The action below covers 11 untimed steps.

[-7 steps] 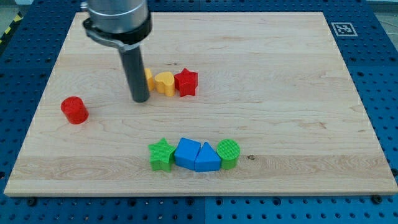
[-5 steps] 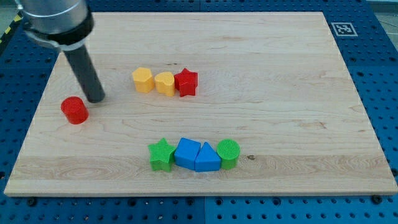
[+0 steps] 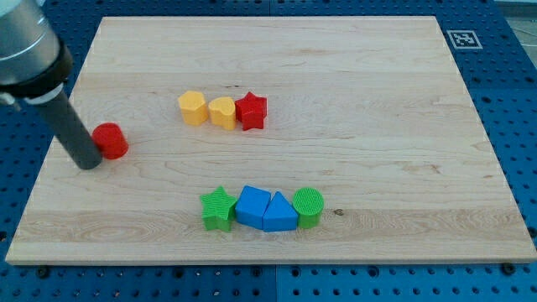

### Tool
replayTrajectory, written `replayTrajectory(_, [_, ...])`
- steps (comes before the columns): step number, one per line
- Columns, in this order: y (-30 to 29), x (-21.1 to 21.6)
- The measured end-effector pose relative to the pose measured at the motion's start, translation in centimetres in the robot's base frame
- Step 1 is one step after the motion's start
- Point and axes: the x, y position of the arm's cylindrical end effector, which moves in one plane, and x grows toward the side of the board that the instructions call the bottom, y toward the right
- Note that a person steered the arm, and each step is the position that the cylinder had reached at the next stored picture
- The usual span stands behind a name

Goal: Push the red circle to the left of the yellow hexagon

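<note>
Board point(image 3: 352, 101) of pale wood fills most of the camera view, lying on a blue pegged bench point(image 3: 520, 126). Next in size comes the arm's dark rod, entering from the view's top left and slanting down to my tip point(image 3: 87, 164), which sits at the left of the red circle point(image 3: 110, 140) and seems to touch it. Being a plain rod it has nothing to open or close and grips nothing; it only presses against that one block.

Lower down, a row of four lies together: green star point(image 3: 218, 209), blue cube point(image 3: 251, 206), blue triangle point(image 3: 279, 215), green circle point(image 3: 308, 206). Above them, toward the middle, sit the yellow hexagon point(image 3: 192, 108), a yellow heart point(image 3: 222, 111) and a red star point(image 3: 251, 111), side by side.

The red circle lies well left of the hexagon and slightly lower. To do this push well, I judge the tip should stay behind the circle's centre, drive rightward and a little upward, and stop just short of the hexagon so the yellow row is not disturbed
</note>
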Motion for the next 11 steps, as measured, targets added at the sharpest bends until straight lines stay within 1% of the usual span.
replayTrajectory(1, [0.5, -1.9])
replayTrajectory(4, [2.4, -3.4])
replayTrajectory(9, [2.1, -3.9])
replayTrajectory(11, [2.9, -4.8])
